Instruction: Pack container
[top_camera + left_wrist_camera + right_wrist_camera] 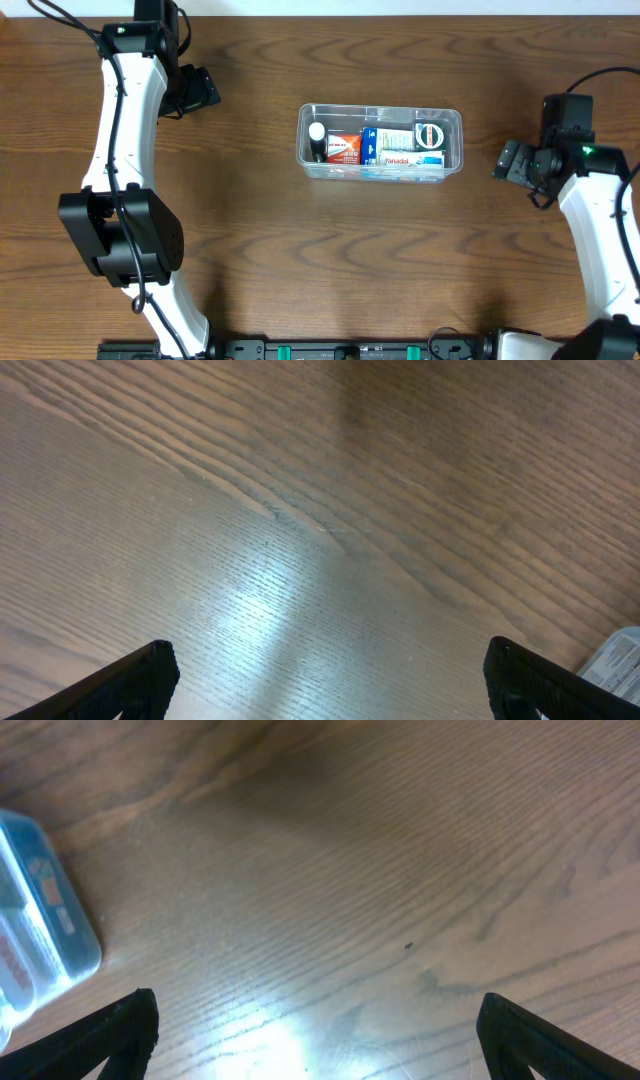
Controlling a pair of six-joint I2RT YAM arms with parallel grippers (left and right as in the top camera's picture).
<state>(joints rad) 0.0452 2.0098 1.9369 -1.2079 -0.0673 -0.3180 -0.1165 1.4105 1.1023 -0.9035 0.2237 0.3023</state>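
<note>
The container (452, 118) is a clear plastic tub in the middle of the wooden table. It holds a red carton (343, 148), a white and blue box (398, 158), a round white-lidded item (429, 134) and a small black bottle with a white cap (316, 140). My left gripper (200, 88) is open and empty, well to the tub's left. My right gripper (510, 162) is open and empty, just right of the tub. A tub corner shows in the left wrist view (618, 657) and in the right wrist view (40, 915). Fingers frame bare wood in both wrist views (325, 680) (315, 1038).
Bare brown wood surrounds the tub. A black rail with green clips (330, 350) runs along the front edge.
</note>
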